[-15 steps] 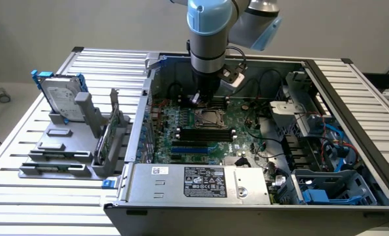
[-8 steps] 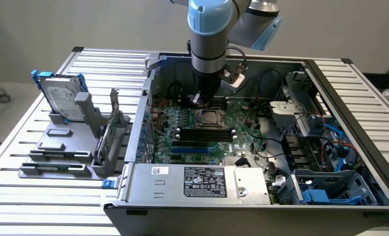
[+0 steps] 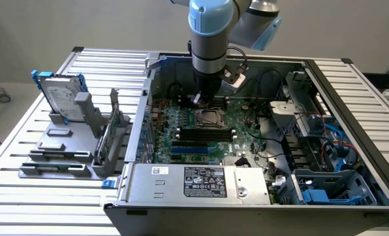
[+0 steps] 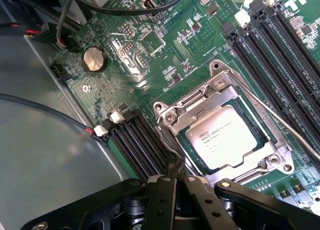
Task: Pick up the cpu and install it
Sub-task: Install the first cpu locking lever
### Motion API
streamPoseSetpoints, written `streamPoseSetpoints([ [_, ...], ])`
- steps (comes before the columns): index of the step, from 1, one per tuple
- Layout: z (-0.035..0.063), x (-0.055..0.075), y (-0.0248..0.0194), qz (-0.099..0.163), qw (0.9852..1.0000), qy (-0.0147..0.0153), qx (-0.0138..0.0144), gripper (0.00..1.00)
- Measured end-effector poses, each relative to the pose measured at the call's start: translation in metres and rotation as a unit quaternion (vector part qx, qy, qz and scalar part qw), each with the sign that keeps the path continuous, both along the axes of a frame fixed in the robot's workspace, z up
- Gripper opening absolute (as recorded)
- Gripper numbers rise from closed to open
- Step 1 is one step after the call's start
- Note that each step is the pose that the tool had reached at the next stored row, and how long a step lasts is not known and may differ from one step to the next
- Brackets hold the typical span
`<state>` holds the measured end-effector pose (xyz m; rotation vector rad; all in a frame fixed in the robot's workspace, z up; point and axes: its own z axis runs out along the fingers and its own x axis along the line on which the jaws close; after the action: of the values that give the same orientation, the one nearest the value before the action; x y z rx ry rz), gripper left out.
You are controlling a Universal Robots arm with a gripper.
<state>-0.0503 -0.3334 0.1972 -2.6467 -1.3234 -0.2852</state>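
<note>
I have the gripper [image 4: 175,171] pressed fully together, the two black fingers [image 4: 161,192] meeting with no gap, and I see nothing clamped between them. In the exterior view the gripper [image 3: 198,100] hangs low inside the open computer case [image 3: 351,93], pointing down at the motherboard [image 4: 165,55] from the end of the arm [image 3: 211,34].

The cpu [image 4: 225,137] is not in my grip. It lies flat just ahead of the fingertips, seated in the socket frame [image 4: 218,92], silver top facing up with small print on it. The metal frame surrounds it on all sides. A thin wire lever [image 4: 292,132] runs along the side of the frame farther from the gripper; I cannot tell whether it is latched.

The fingertips sit close to the corner of the socket frame nearest them, between that corner and a bank of black memory slots [image 4: 137,142]. Whether the tips touch the board I cannot tell. A second bank of memory slots [image 4: 280,50] lies beyond the socket, on its far side from the gripper. A round coin battery [image 4: 93,58] sits on the board well apart from the fingers.

Outside the case, far off to the exterior view's left of the gripper, a hard drive [image 3: 59,93] in a blue frame stands upright in a grey rack [image 3: 63,147].
</note>
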Motion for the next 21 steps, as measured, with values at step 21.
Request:
streamPoseSetpoints([
  [21,-0.0009,0.0022,0.0000,0.000,1.0000,0.0000,-0.0032,0.11],
])
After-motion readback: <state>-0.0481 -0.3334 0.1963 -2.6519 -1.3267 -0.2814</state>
